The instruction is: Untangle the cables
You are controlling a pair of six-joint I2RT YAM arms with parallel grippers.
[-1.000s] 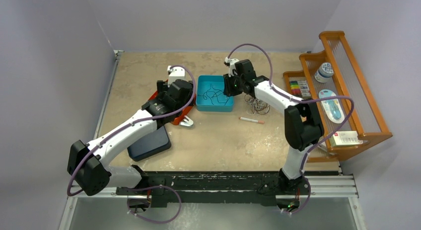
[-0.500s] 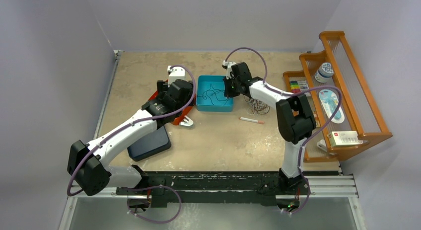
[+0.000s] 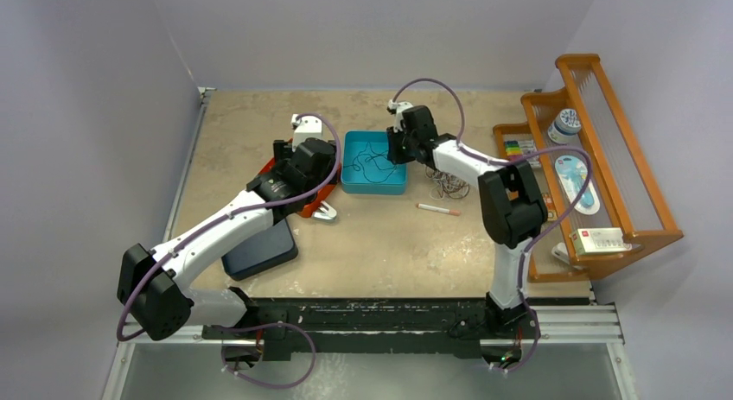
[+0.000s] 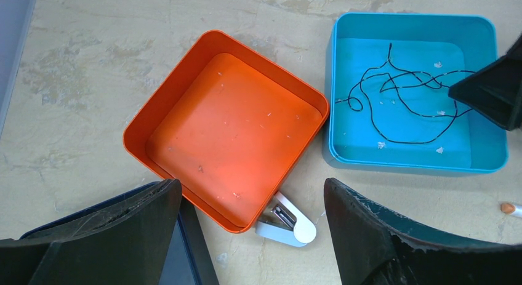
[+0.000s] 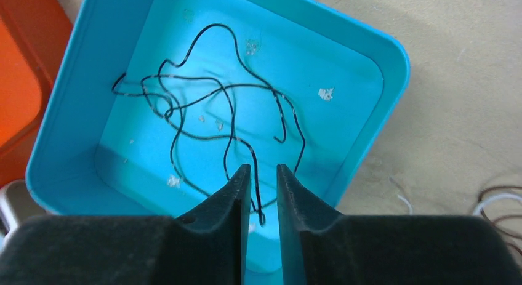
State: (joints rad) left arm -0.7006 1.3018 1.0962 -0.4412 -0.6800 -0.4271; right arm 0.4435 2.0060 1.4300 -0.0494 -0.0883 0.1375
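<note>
Shows 1 black cable [image 5: 212, 106] lying loose and flat inside the blue tray [image 5: 332, 69]. Sprawls in open loops, longest spread running across the tray from left wall to right wall in the left wrist view. Ends with 1 free tip directly under the right gripper [image 5: 263, 168], fingers parted by a narrow slit, clamping nothing. Shows a second bundle of cables [image 3: 449, 184], brown and whitish, on the table [image 3: 380, 244] just right of the tray, near the pen [image 3: 438, 210]. Finds the left gripper [image 4: 249, 192] spread wide and empty above the orange tray [image 4: 228, 131]. Rests on mottled beige tabletop, bounded by pale lilac walls [image 3: 363, 28], with a wooden rack [image 3: 640, 184] along the right edge.
</note>
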